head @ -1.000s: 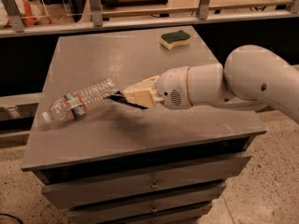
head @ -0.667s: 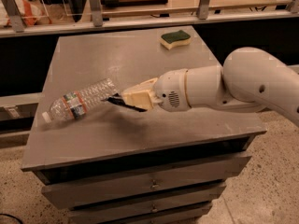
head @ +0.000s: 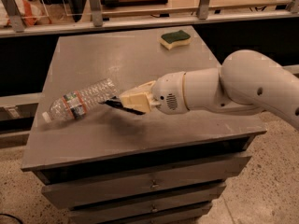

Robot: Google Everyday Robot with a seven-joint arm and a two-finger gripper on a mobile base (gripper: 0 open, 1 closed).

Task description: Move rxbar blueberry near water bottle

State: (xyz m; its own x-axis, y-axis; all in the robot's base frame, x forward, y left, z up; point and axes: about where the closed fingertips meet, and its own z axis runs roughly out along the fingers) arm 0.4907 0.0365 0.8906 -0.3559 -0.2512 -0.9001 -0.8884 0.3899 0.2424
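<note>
The water bottle [head: 79,101] lies on its side on the grey table [head: 121,55], white cap toward the front left edge and base toward the middle. My gripper [head: 112,103] reaches in from the right, low over the table, with its tip right at the bottle's base. A dark flat shape [head: 125,109] lies under the gripper's cream housing. It may be the rxbar blueberry, but I cannot tell it apart from the gripper's own dark parts.
A green-and-yellow sponge [head: 175,38] lies at the table's far right. My white arm [head: 233,90] crosses the table's right side. Drawers [head: 149,185] are below the front edge. A shelf with railing posts [head: 93,8] runs behind the table.
The gripper has crept slightly left and down toward the bottle's base. The bottle and sponge have not moved.
</note>
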